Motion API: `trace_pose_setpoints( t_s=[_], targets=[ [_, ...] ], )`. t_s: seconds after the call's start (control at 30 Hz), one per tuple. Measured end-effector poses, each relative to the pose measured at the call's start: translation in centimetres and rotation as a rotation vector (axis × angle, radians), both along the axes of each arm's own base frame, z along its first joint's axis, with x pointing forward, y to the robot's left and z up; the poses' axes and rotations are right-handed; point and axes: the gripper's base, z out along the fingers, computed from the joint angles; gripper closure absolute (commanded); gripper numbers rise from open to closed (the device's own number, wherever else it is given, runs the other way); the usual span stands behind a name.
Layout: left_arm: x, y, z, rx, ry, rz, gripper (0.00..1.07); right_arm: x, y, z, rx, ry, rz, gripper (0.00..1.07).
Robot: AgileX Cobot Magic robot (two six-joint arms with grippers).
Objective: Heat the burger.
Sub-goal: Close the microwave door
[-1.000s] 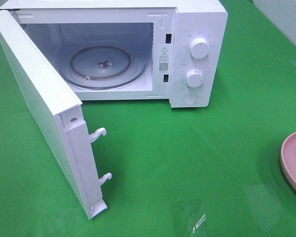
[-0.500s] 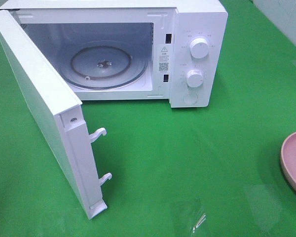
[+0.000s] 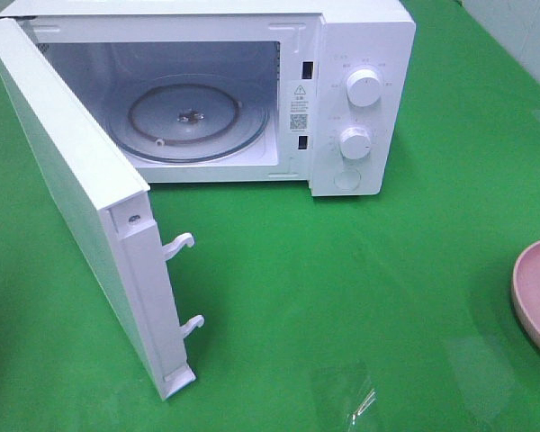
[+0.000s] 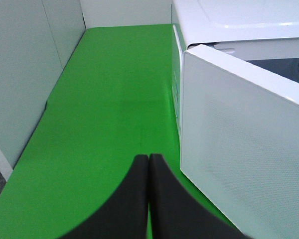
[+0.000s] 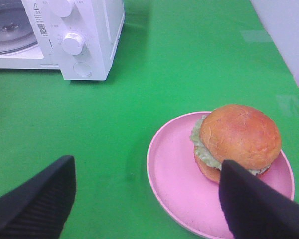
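Observation:
The burger, golden-brown bun with green lettuce, sits on a pink plate in the right wrist view. My right gripper is open, its black fingers spread wide; the plate's near side lies between them and one finger overlaps the burger's near edge in the picture. The burger is out of the high view; only the plate's edge shows at the right. The white microwave stands at the back with its door swung open and its glass turntable bare. My left gripper is shut, beside the door's outer face.
Green cloth covers the table. The open door juts far forward on the left. Two dials are on the microwave's right panel. A grey wall borders the table's left side. A clear scrap lies near the front edge.

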Motion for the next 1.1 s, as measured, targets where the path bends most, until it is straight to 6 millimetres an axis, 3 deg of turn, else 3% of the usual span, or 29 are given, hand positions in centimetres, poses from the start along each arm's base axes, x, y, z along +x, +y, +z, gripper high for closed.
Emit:
trace_pose_setpoints(
  t_s=[0.2, 0.57, 0.7, 1.1],
  targets=[
    [2.6, 0.4, -2.7, 0.012, -0.131, 0.039, 1.07, 0.0, 0.0, 0.0, 0.0, 0.0, 0.0, 0.32],
    [4.7, 0.5, -5.6, -0.007, -0.182, 0.042, 1.07, 0.0, 0.0, 0.0, 0.0, 0.0, 0.0, 0.32],
    [6.1, -0.2, -7.1, -0.032, -0.153, -0.027, 1.07, 0.0, 0.0, 0.0, 0.0, 0.0, 0.0, 0.32],
    [8.3, -2.0, -9.1, -0.086, -0.092, -0.231, 1.07, 0.0, 0.0, 0.0, 0.0, 0.0, 0.0, 0.32]
  ],
)
